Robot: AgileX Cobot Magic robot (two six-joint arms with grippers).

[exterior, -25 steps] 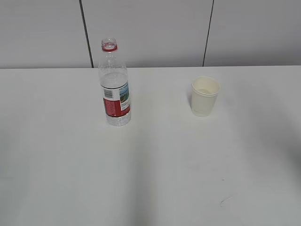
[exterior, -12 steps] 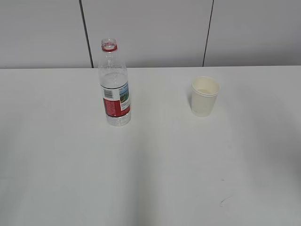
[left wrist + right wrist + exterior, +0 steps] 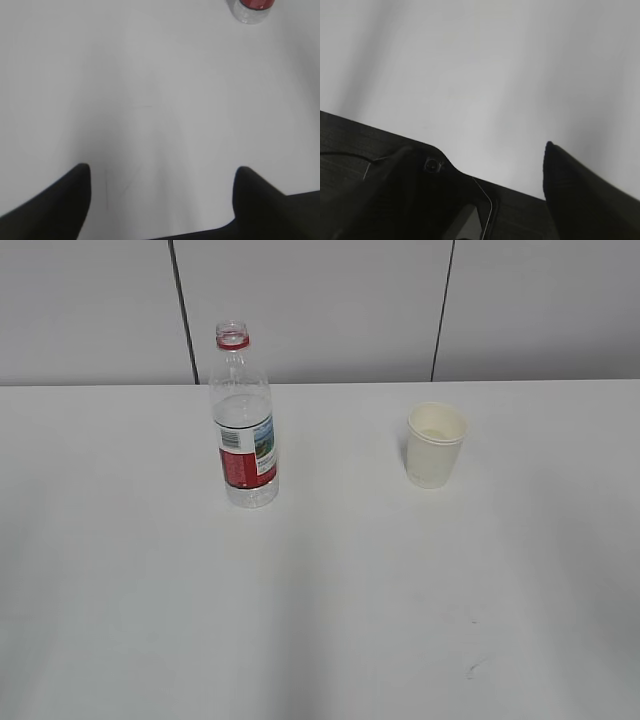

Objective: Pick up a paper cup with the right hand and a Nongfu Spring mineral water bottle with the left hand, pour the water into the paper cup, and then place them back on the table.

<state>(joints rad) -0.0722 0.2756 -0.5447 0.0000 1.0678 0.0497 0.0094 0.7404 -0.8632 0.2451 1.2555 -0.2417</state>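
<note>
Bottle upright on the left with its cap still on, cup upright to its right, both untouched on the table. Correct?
Not quite: the bottle has no cap. The exterior view shows an open mouth above the red neck ring. The rest holds: it stands upright left of the upright cup, both on the table with no gripper touching them.

Exterior view was evenly lit and sharp, light diffuse, no hard glare. The table [image 3: 330, 590] read flat white with broad soft grey bands near the front edge. The bottle [image 3: 243, 420] and the cup [image 3: 435, 446] cast only faint, short shadows. Left wrist view was bright, slightly soft, the fingers [image 3: 55, 205] black silhouettes without detail. Right wrist view was dimmer and blurred, with streaky grey shading across the tabletop.
</note>
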